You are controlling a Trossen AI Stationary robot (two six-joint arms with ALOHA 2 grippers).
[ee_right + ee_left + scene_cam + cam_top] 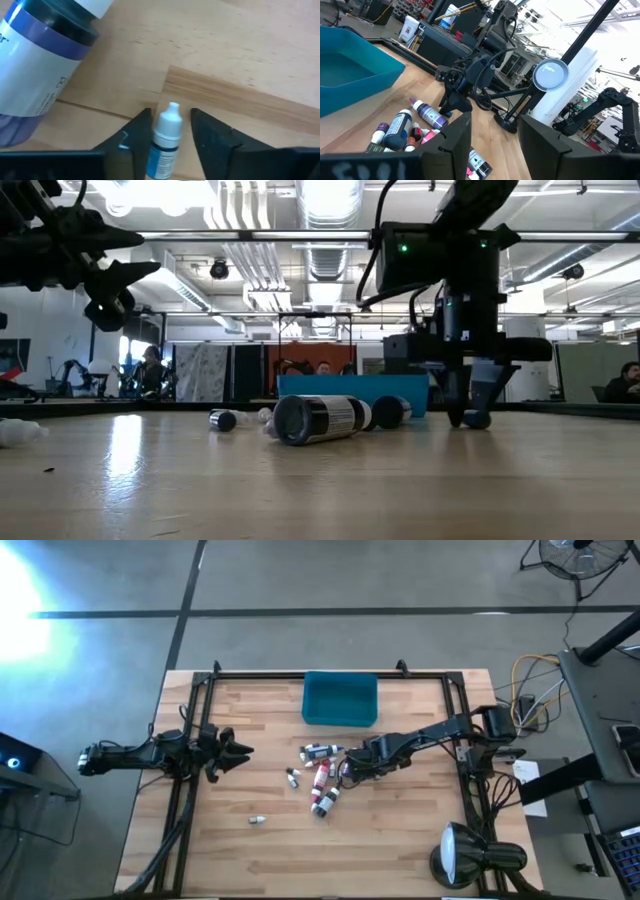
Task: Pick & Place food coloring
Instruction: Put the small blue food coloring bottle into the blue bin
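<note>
Several small food coloring bottles lie on their sides in a loose cluster [320, 780] at mid-table, and one lies apart [258, 820]. My right gripper [348, 768] is down at the cluster's right edge, its fingertips at the tabletop [468, 418]. It is open, with one finger on either side of a tiny bottle with a white pointed cap and a blue label [165, 142]. The cap points out past the fingertips. My left gripper [238, 752] hovers open, left of the cluster and above the table [110, 285]. My right gripper has one finger [135, 142] lying close against the blue-labelled bottle's side; I cannot tell whether it touches. Bare wood shows between the bottle and the other finger [210, 142]. The fingers lie along the bottle.
The teal bin [340, 718] stands at the table's far edge, behind the cluster. A larger purple-labelled bottle [45, 65] lies close by my right gripper. A lamp [465, 855] stands at the near right corner. Black frame rails [190, 790] run along the table's sides, and people show beyond the table.
</note>
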